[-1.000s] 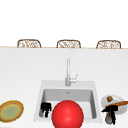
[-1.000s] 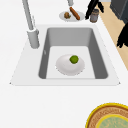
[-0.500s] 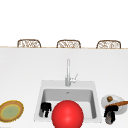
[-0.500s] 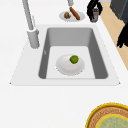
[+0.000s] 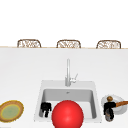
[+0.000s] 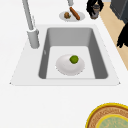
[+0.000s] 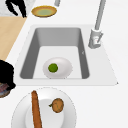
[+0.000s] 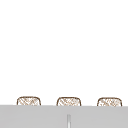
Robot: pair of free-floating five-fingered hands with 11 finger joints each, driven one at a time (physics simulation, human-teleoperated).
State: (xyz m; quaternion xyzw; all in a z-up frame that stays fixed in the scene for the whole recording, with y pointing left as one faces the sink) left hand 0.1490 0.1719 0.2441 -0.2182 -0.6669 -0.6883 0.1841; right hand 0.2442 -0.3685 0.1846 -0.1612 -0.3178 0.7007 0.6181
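A white bowl with a small green fruit lies on the floor of the sink. My left hand hovers short of the sink's front left corner, fingers hanging loosely, holding nothing; it is also at the counter's edge in the left side view and the right side view. My right hand is at the front of the white plate, curled round a small dark cup. That plate carries a long brown sausage and a round brown item.
A big red ball covers the sink's front edge in the front view. The tall faucet stands behind the basin. A yellow-rimmed green plate lies on the counter at the left. Three wicker chair backs line the far side.
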